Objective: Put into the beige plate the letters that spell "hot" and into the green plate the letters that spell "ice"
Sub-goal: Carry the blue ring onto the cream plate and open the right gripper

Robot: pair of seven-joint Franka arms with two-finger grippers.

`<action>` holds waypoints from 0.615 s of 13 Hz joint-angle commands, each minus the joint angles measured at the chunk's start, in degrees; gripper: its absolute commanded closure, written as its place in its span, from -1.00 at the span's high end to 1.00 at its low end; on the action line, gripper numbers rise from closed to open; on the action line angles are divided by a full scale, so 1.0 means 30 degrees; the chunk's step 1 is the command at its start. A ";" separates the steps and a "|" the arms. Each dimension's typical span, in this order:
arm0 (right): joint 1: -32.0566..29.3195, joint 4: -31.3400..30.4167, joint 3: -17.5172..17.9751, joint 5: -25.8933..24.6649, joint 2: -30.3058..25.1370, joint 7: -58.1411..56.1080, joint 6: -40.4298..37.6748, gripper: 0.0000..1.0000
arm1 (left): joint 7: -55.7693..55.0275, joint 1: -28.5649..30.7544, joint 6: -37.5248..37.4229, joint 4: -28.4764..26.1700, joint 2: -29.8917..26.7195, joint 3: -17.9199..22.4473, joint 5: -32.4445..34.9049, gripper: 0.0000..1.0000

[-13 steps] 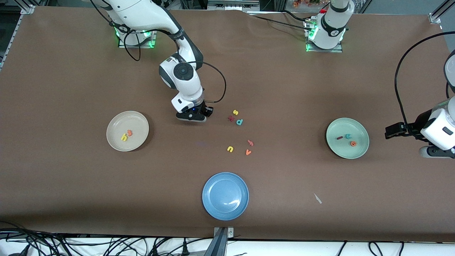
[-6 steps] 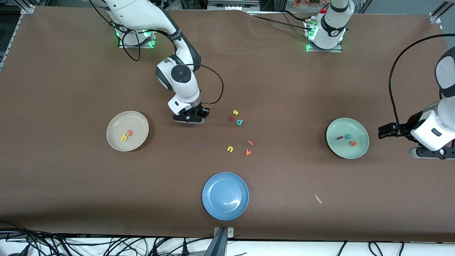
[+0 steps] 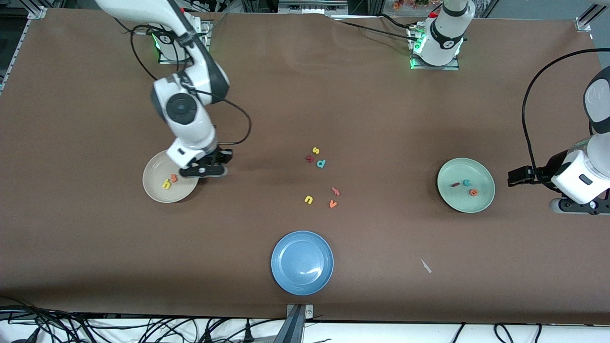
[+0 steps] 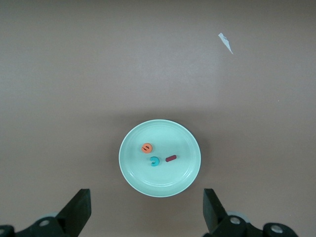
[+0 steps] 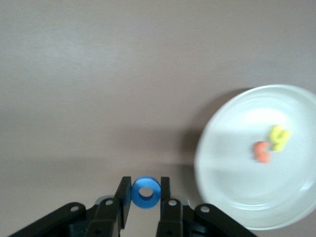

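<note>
The right gripper [image 3: 204, 170], jaws closed on the blue o [image 5: 145, 192], hangs over bare table just short of the beige plate [image 3: 157, 164], off the edge that faces the loose letters at the table's middle. In the right wrist view the ring sits upright between the two fingers [image 5: 123, 195], its hole facing the camera.

The relation that matters: taken on a clock face laid over the front view, the plate's open centre lies at about eight o'clock from the gripper, a short way inward. The yellow h [image 3: 166, 184] and the orange t [image 3: 174, 178] already rest there, touching or nearly so, just past the plate's middle toward the front camera. Judging from that, a small shift in that direction should put the ring over bare plate before release; a drop from here risks the ring landing on the table.

At the left arm's end of the table, the green plate [image 3: 481, 176] holds the dark red i [image 3: 455, 184], the teal c [image 3: 467, 182] and the orange e [image 3: 473, 192], each lying apart from the others. The left gripper [image 4: 145, 217] waits beside that plate with its fingers spread wide and nothing between them.
</note>
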 commanded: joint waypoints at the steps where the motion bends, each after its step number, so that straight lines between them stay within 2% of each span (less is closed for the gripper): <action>1: -0.1732 -0.1324 0.0171 -0.0027 -0.1114 -0.3489 -0.0286 -0.68 | 0.0382 0.0244 0.0287 -0.0226 0.0027 0.0094 -0.0588 0.99; 3: -0.1914 -0.1942 -0.0500 -0.0114 -0.1175 -0.4290 -0.0053 -0.60 | 0.0382 0.0244 0.0316 -0.0138 0.0027 0.0094 -0.0675 0.99; 4: -0.1914 -0.1943 -0.0532 -0.0144 -0.1175 -0.4321 -0.0081 -0.35 | 0.0382 0.0244 0.0288 -0.0167 0.0056 0.0094 -0.0676 0.99; 5: -0.1914 -0.1943 -0.0562 -0.0144 -0.1175 -0.4350 -0.0081 0.23 | 0.0382 0.0215 0.0316 -0.0167 0.0056 0.0094 -0.0676 0.99; 6: -0.1943 -0.2030 -0.0649 -0.0115 -0.1204 -0.4379 -0.0081 0.70 | 0.0382 0.0244 0.0317 -0.0196 0.0085 0.0094 -0.0676 0.99; 7: -0.1972 -0.2060 -0.0853 -0.0115 -0.1320 -0.4379 -0.0052 0.99 | 0.0382 0.0244 0.0317 -0.0196 0.0086 0.0094 -0.0676 0.99; 8: -0.1973 -0.2031 -0.0855 -0.0115 -0.1322 -0.4409 -0.0081 1.00 | 0.0382 0.0215 0.0317 -0.0196 0.0173 0.0094 -0.0676 0.99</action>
